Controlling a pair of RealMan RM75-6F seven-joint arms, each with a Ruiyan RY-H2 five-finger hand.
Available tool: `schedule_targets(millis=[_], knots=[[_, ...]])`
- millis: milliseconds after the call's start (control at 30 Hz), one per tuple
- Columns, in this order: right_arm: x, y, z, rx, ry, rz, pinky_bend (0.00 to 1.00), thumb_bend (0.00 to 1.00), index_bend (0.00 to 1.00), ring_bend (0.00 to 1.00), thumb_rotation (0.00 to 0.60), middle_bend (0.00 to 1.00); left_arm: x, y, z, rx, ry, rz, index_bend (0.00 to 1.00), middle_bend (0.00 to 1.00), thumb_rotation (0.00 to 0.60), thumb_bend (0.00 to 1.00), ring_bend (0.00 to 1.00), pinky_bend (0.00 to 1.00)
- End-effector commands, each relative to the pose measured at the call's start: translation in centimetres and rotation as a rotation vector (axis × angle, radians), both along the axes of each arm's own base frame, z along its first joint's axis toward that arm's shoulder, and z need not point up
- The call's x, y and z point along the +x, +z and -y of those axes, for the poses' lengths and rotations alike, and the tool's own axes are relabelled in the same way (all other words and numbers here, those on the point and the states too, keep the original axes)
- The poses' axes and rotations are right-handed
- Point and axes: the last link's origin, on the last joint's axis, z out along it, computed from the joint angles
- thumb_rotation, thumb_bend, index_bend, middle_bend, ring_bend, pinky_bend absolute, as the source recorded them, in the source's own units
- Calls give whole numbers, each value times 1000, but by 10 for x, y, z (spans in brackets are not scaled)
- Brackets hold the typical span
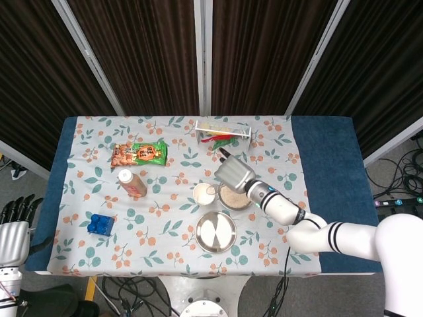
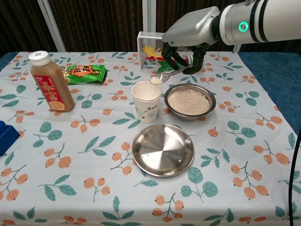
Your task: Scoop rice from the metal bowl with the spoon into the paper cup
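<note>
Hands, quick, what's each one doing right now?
Left hand: off the table, holding nothing, fingers apart.
Right hand: holding the spoon above the paper cup.
</note>
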Motion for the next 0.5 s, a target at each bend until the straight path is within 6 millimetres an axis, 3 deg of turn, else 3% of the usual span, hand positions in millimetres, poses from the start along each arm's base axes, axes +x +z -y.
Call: schedule_targets(millis=[33,500], knots=[[15,-16,-2,1,56,-49,0,365,631,250,600,612,-1,0,1,0,4,4,221,207,600,51,107,117],[33,-29,-20,-211,485,-342,0,364,639,238,600,613,-5,-1,4,8,8,15,221,207,600,52,107,117]])
